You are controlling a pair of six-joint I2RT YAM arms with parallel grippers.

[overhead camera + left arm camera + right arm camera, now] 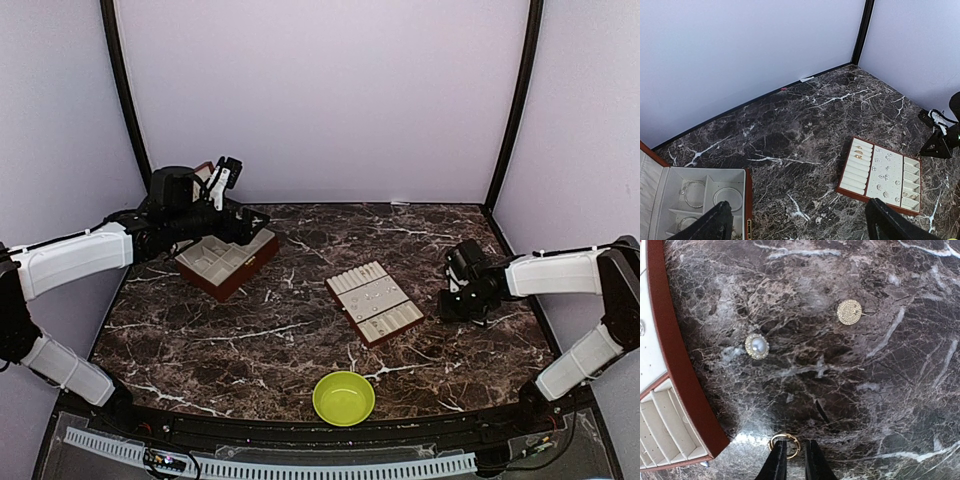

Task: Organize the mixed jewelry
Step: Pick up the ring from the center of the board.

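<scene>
Left end effector [799, 216] hangs spread wide and released over the jewelry box [747, 200], which has wire hoops [728, 198] in its compartments. The earring tray [854, 172] sits mid-bench [790, 125]. Right end effector [796, 447] is closing on a small gold ring [785, 436], with 2 loose studs [757, 346] beyond it.

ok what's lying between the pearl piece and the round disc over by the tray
Nothing. In the right wrist view, only bare marble table runs between the pearl piece and the round disc.
</scene>
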